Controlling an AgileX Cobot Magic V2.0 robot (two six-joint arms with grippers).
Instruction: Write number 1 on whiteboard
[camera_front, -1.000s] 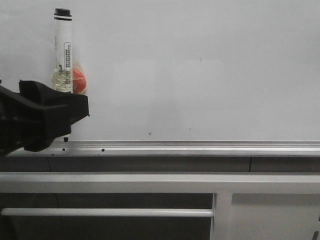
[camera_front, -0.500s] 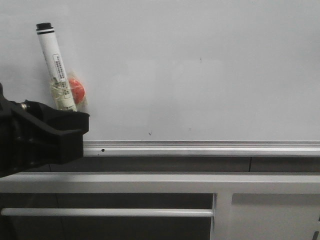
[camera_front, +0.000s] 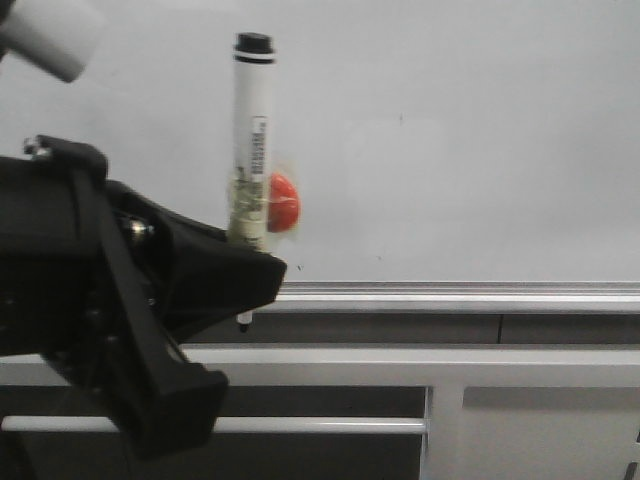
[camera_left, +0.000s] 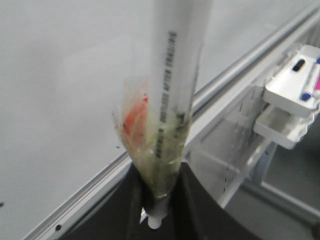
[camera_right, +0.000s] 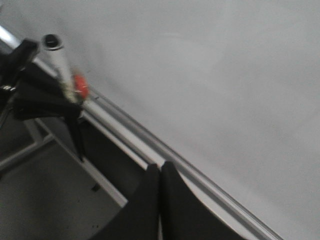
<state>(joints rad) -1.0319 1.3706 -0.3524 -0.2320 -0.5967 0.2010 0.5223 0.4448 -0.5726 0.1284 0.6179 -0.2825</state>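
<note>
Front camera faces the whiteboard (camera_front: 450, 140) closely, straight on. Both wrist cameras view it obliquely, sharing its silver edge rail (camera_front: 450, 295).

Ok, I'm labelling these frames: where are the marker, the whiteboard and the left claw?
marker (camera_front: 252, 130), front view, white barrel.
whiteboard (camera_front: 450, 150), front view, bare surface.
left claw (camera_left: 156, 197), left wrist view, between its fingertips.

**Marker upright in my left tool, near the board's rail**

My left tool (camera_front: 245, 275) is closed on a white marker (camera_front: 251, 140), which stands nearly upright with its black cap at the top. Clear tape and a red blob (camera_front: 283, 203) sit on the barrel just above my grip. The dark tip pokes out below, level with the ribbed silver rail of the whiteboard (camera_front: 450, 130). A white metal frame (camera_front: 440, 365) runs beneath.
</note>
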